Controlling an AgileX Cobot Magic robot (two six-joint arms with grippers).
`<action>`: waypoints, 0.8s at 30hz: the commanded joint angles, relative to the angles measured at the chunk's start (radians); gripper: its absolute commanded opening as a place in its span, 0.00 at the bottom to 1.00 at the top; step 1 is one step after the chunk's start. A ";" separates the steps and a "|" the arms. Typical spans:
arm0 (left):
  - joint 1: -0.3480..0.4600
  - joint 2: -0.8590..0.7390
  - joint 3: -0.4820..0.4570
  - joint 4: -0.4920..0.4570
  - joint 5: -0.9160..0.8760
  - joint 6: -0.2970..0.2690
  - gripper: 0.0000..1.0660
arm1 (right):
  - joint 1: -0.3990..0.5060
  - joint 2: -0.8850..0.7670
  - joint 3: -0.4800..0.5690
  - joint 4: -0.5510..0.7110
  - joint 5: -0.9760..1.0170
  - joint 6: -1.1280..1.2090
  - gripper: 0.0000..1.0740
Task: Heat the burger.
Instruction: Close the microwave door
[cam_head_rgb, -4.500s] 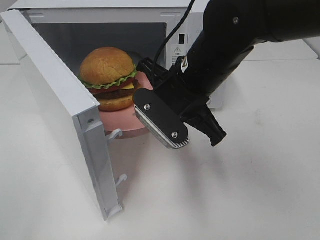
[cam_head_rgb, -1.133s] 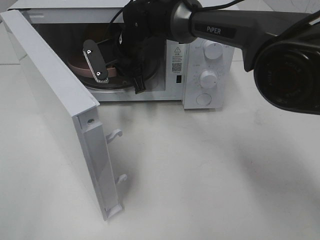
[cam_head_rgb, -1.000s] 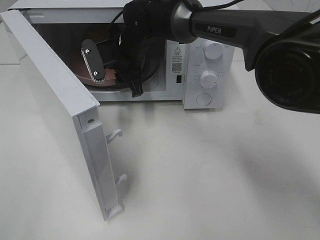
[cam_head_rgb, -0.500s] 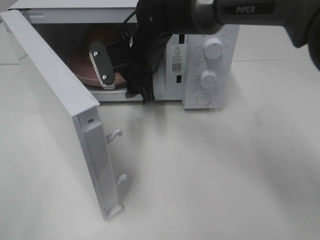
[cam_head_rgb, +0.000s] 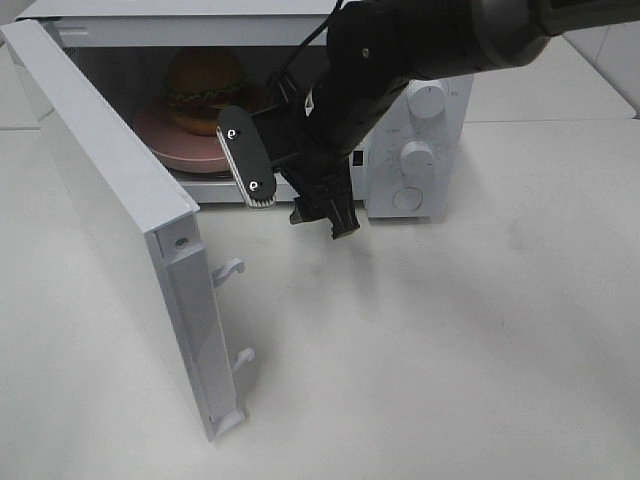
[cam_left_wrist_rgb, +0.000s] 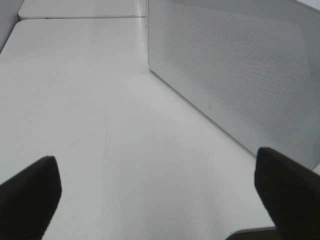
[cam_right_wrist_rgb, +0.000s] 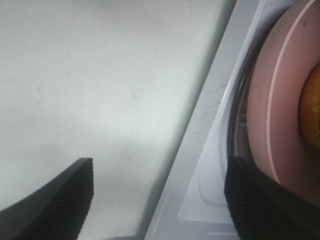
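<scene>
The burger (cam_head_rgb: 205, 88) sits on a pink plate (cam_head_rgb: 160, 135) inside the open microwave (cam_head_rgb: 420, 150). My right gripper (cam_head_rgb: 293, 192) is open and empty, just outside the microwave's front opening and to the right of the plate. One of its fingers (cam_head_rgb: 246, 160) overlaps the plate's edge in the high view. In the right wrist view the gripper (cam_right_wrist_rgb: 160, 200) is open above the microwave's front sill, with the plate (cam_right_wrist_rgb: 270, 115) and a sliver of the bun (cam_right_wrist_rgb: 314, 115) beyond it. My left gripper (cam_left_wrist_rgb: 160, 210) is open and empty over bare table, out of the high view.
The microwave door (cam_head_rgb: 110, 200) stands wide open toward the front left, with two latch hooks (cam_head_rgb: 232, 268) on its edge. The control knobs (cam_head_rgb: 428, 100) are on the right of the microwave's front. A white perforated panel of the microwave (cam_left_wrist_rgb: 235, 70) lies ahead of the left gripper.
My right gripper has drawn back out of the microwave toward the front right. The plate and burger stay inside and the burger has come into sight.
</scene>
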 joint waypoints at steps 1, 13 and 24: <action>-0.004 -0.015 0.000 0.003 -0.014 0.000 0.92 | -0.015 -0.064 0.088 -0.052 -0.050 0.040 0.67; -0.004 -0.015 0.000 0.003 -0.014 0.000 0.92 | -0.038 -0.195 0.264 -0.107 -0.131 0.082 0.67; -0.004 -0.015 0.000 0.003 -0.014 0.000 0.92 | -0.059 -0.365 0.437 -0.106 -0.147 0.226 0.67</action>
